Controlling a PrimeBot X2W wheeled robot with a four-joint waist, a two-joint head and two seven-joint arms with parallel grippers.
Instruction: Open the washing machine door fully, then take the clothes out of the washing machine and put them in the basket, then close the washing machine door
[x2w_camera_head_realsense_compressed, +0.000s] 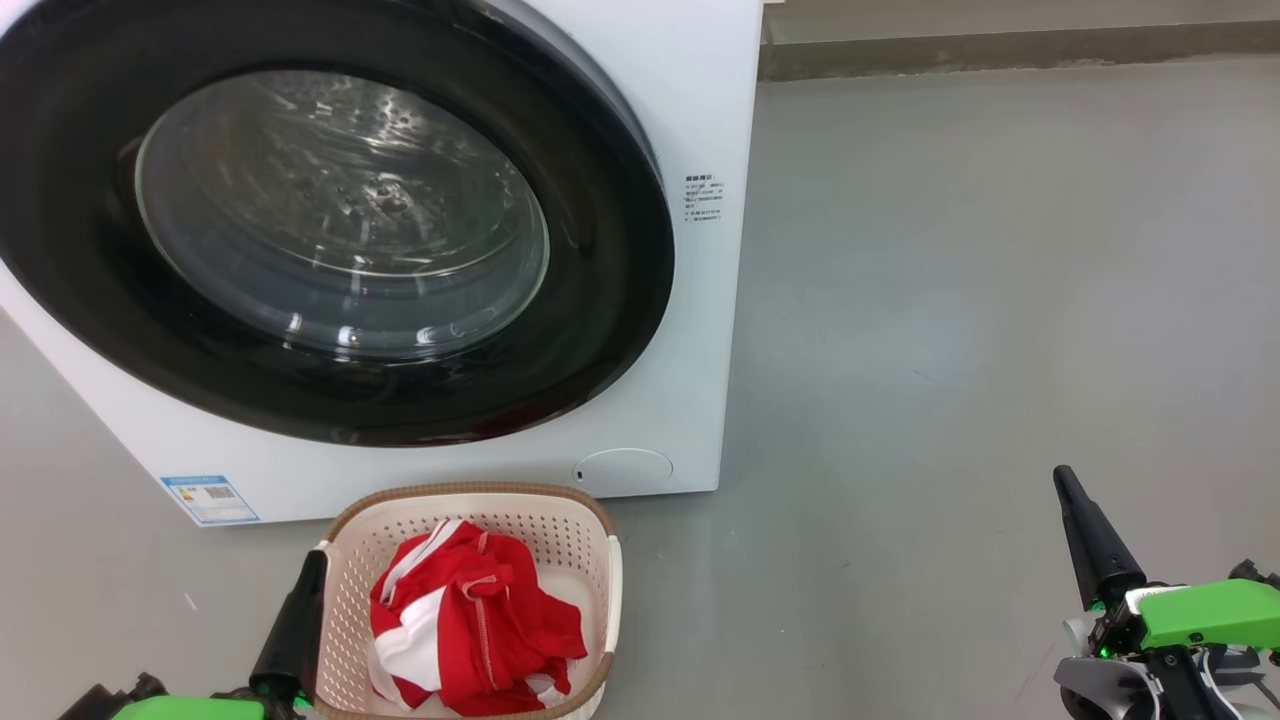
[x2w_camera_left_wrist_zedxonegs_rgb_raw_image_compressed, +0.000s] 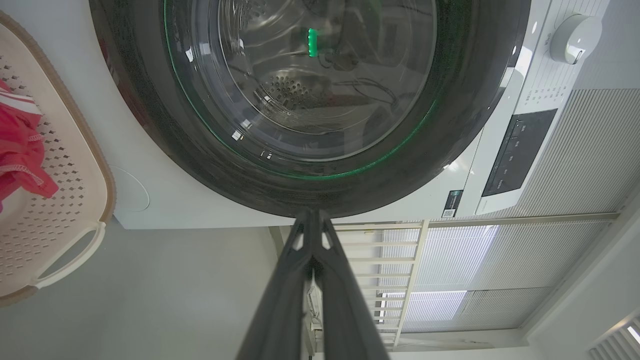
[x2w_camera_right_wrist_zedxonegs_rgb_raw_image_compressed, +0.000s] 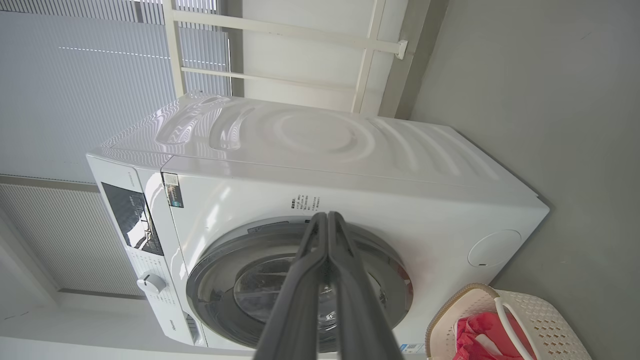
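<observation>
1. The washer fills the upper left of the head view. Its drum looks bare through the glass, though glare hides part of it. A small garment missed there would leave the unloading short.
2. The door lies flat against the washer's front and looks closed. Whether it has clicked home cannot be told; if not, it may swing out.
3. The basket sits at lower centre, just in front of the washer. A sideways sweep next to it could shove or tip it.
4. The clothes lie heaped inside the basket, red and white, with a fold close to the near rim. A knock could spill them onto the floor.
5. The left gripper, clenched on nothing, stands at lower left just beside the basket's left wall, perhaps touching it. It is the likeliest cause of that knock.
6. The right gripper, likewise clenched and empty, is at lower right, well apart from everything, and poses little risk.
</observation>
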